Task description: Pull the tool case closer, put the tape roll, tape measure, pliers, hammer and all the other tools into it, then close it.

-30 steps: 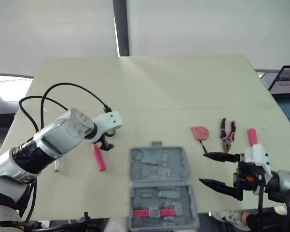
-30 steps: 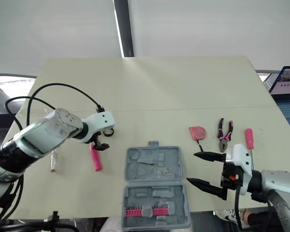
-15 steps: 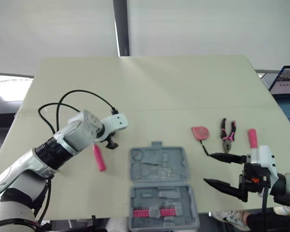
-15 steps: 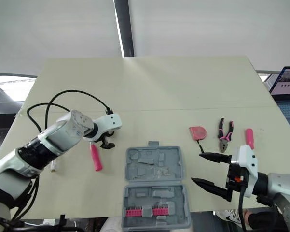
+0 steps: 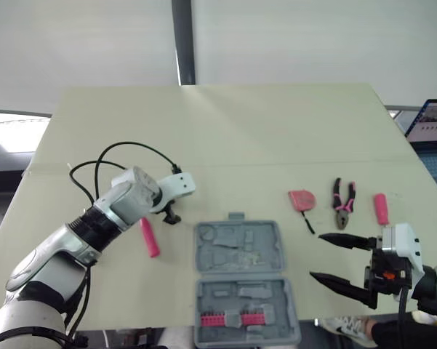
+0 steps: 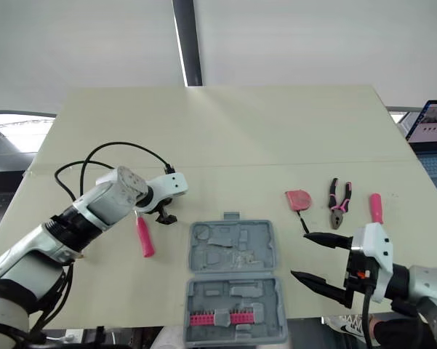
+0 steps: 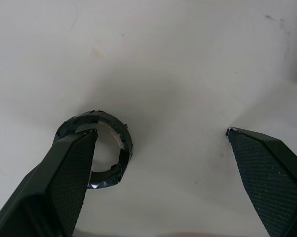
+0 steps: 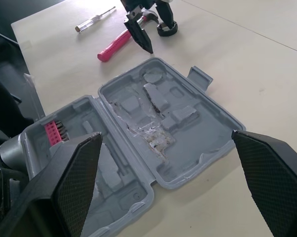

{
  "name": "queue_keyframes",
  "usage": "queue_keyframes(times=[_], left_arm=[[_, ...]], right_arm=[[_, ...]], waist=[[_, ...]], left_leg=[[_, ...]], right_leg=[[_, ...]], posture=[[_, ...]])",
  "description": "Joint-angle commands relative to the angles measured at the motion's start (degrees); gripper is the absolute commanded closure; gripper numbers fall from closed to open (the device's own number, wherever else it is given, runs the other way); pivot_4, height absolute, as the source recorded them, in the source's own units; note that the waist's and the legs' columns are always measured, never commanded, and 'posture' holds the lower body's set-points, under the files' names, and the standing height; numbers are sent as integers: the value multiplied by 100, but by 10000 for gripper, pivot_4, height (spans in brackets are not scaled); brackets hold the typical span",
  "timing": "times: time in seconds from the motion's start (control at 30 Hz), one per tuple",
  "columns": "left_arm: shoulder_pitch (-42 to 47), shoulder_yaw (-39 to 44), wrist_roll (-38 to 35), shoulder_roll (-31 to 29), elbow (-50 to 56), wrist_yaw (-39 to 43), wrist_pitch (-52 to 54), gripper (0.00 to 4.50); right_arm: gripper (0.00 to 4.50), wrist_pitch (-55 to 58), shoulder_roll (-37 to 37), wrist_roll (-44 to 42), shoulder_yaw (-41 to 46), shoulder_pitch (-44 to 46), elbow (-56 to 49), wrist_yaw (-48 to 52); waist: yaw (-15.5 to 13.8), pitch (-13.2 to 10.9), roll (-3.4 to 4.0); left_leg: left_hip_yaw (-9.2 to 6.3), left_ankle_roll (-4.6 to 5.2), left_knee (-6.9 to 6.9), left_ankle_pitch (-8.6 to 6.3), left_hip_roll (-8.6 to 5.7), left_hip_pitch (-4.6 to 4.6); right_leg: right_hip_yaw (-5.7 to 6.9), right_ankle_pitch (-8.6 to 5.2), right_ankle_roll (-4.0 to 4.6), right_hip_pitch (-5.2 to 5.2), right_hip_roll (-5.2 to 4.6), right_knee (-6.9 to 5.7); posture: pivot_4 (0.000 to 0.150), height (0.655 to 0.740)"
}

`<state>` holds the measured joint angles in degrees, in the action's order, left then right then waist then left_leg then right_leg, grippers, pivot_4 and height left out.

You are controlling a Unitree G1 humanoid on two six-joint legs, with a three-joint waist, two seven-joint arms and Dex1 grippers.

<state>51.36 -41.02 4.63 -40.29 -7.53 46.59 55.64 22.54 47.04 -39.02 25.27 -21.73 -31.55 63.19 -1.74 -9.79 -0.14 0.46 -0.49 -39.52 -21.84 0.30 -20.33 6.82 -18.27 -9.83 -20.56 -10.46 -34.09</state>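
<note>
left gripper at tape roll

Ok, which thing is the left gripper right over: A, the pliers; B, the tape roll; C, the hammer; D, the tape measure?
B: the open left gripper hangs just above the black tape roll, one finger over its ring.

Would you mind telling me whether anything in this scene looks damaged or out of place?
Yes. The open tool case has a damaged moulded lining. It is torn and ragged across the middle of the half farther from the robot. Nothing else stands out.
</note>
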Motion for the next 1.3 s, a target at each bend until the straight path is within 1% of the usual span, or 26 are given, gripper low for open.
queue_keyframes(times=[0.03, 0.1, 0.17, 0.2, 0.23, 0.33, 0.37, 0.4, 0.43, 0.47, 0.83, 0.93, 1.1, 1.27, 1.3], left_arm=[[-23, 103, 218, 14, -133, 64, -56, 0], [-33, 116, 256, 27, -158, 109, -37, 0], [-41, 150, 302, 51, -174, 114, 0, 5161], [-44, 161, 322, 59, -177, 127, 14, 8679], [-46, 168, 338, 60, -174, 147, 29, 12671], [-49, 172, 371, 59, -164, 183, 66, 27804], [-52, 174, 379, 58, -156, 194, 81, 33546], [-58, 175, 389, 50, -142, 207, 93, 38151], [-62, 176, 398, 42, -130, 221, 107, 43980], [-64, 177, 409, 38, -124, 231, 115, 44603], [-40, 167, 546, -48, -117, 334, 41, 44603], [-96, 350, 478, -144, 87, 396, 183, 44603], [-475, 1276, -174, -604, 1057, 816, 641, 44603], [-993, 2102, -915, -1006, 1740, 1282, 515, 44603], [-1151, 2316, -1151, -1072, 1909, 1433, 472, 44603]], right_arm=[[766, -38, -33, -106, 203, -55, -217, -57], [766, -41, -52, -130, 215, -67, -244, -90], [0, -51, -78, -141, 217, -71, -257, -118], [0, -87, -107, -116, 222, -61, -258, -151], [0, -118, -133, -91, 227, -53, -264, -185], [0, -151, -170, -42, 215, -32, -268, -251], [0, -163, -183, -28, 209, -21, -263, -268], [0, -172, -201, -18, 204, -12, -267, -295], [0, -186, -224, -15, 199, -2, -267, -321], [0, -190, -240, -17, 192, 2, -268, -339], [0, -289, -309, 80, 28, 49, -201, -391], [0, -381, -349, 136, 17, 15, -125, -330], [0, -610, -419, 233, 63, -145, -43, -221], [0, -951, -540, 381, 107, -321, 35, -139], [0, -1016, -570, 391, 123, -365, 56, -121]], waist=[[1, 0, 0], [2, 0, 0], [2, 0, 0], [0, 0, 0], [0, 0, 0], [6, 0, 0], [10, 0, 0], [11, 0, 0], [13, 0, 0], [13, 0, 0], [22, 0, 0], [22, 0, 0], [20, 0, 0], [20, 0, 1], [24, 0, 1]], left_leg=[[0, 0, 0, 0, 0, 0], [0, 0, 0, 0, 0, 0], [0, 0, 0, 0, 0, 0], [0, 0, -1, 0, 0, 0], [0, 0, -2, 0, 0, 0], [-1, 0, -5, 0, 1, 0], [-1, 0, -5, 0, 1, 0], [-1, 0, -5, 0, 1, 0], [-1, 0, -5, 0, 1, 0], [-1, 0, -5, 0, 1, 0], [-1, 0, -5, 0, 1, 0], [0, 0, -5, 0, 1, 0], [-1, 0, -4, 0, 2, -3], [-5, 1, -8, -1, 3, -2], [-4, 1, -8, -1, 3, -2]], right_leg=[[0, 0, 0, 0, 0, 0], [0, 0, 0, 0, 0, 0], [0, 0, 0, 0, 0, -1], [0, 0, 0, 0, 0, -1], [0, 0, 0, 0, 0, -1], [0, 0, 0, 1, 0, -4], [0, 0, 0, 1, 0, -4], [0, 0, 0, 0, 0, -4], [0, 0, 0, 0, 0, -4], [0, 0, 0, 0, 0, -4], [0, 0, 0, -1, 0, -5], [0, 0, 0, -1, 0, -5], [0, 0, 0, -6, 0, -8], [0, 0, 0, -2, -1, -9], [0, 0, 0, -2, -1, -9]], posture=[[1500, 7373], [1500, 7373], [1500, 7373], [1500, 7373], [1500, 7373], [1500, 7373], [1500, 7373], [1500, 7373], [1500, 7373], [1500, 7373], [1500, 7373], [1500, 7373], [1500, 7373], [1500, 7373], [1500, 7373]])
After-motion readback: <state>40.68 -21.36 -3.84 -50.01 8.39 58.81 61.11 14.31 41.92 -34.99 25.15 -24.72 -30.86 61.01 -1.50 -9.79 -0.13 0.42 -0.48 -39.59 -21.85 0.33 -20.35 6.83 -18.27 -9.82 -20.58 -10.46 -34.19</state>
